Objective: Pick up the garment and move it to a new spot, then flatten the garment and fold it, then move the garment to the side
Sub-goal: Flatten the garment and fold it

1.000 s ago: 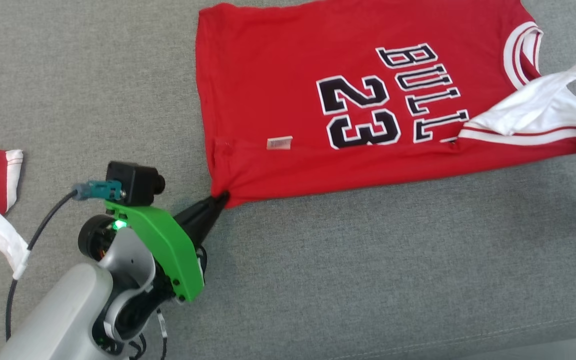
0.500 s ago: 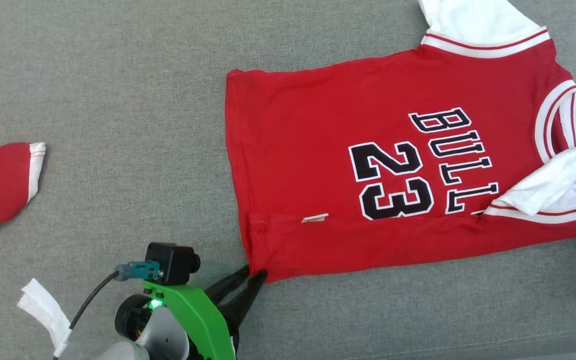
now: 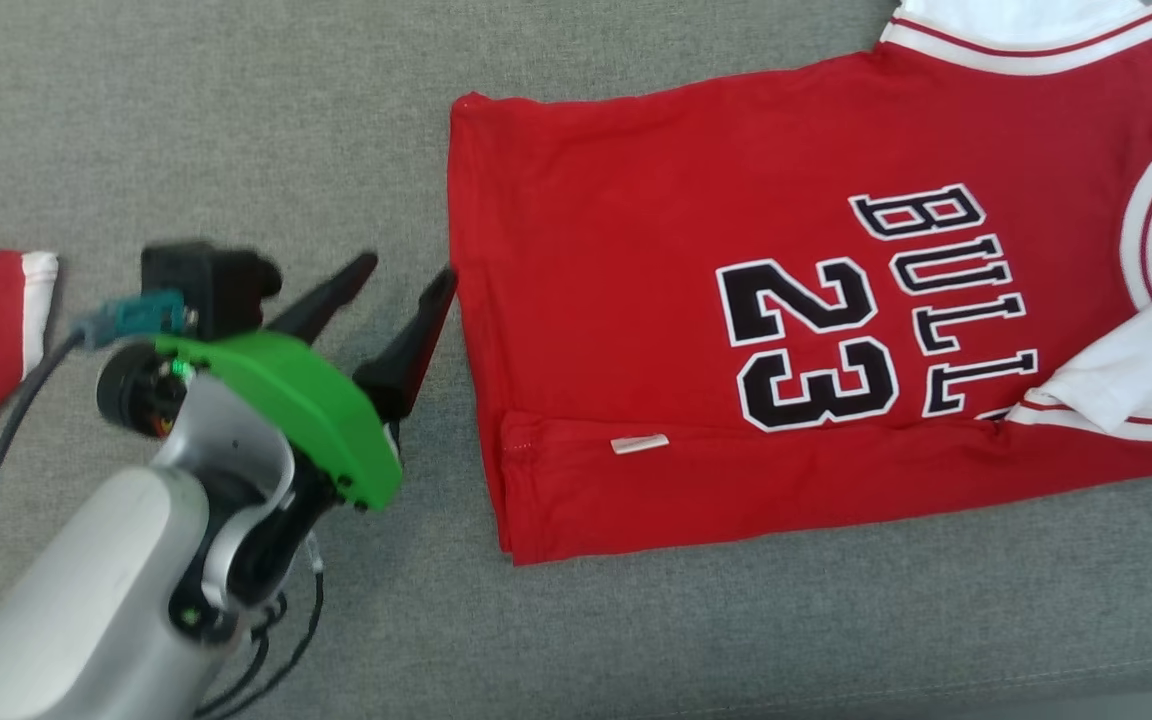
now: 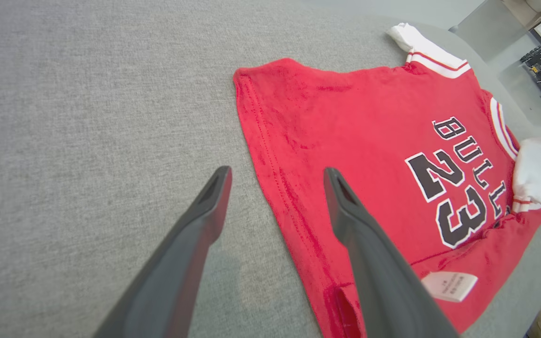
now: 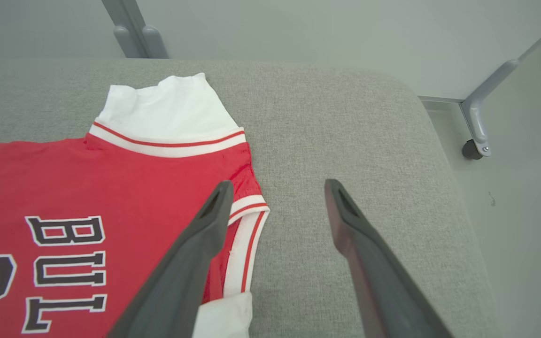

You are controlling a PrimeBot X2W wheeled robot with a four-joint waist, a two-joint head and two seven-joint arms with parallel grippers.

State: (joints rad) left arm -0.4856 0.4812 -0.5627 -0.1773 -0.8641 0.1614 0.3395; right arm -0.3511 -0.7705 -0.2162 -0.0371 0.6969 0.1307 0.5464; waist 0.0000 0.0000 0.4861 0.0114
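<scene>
The red jersey lies flat on the grey padded surface, with its near long edge folded over onto the front. The left gripper is spread and empty at the hem, one finger above the cloth; that finger does not touch it. The right gripper is likewise spread and empty at the collar end.

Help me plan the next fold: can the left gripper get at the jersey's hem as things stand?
Probably yes. The left gripper stands open right beside the hem of the jersey, with nothing lying between them on the grey cushion.
</scene>
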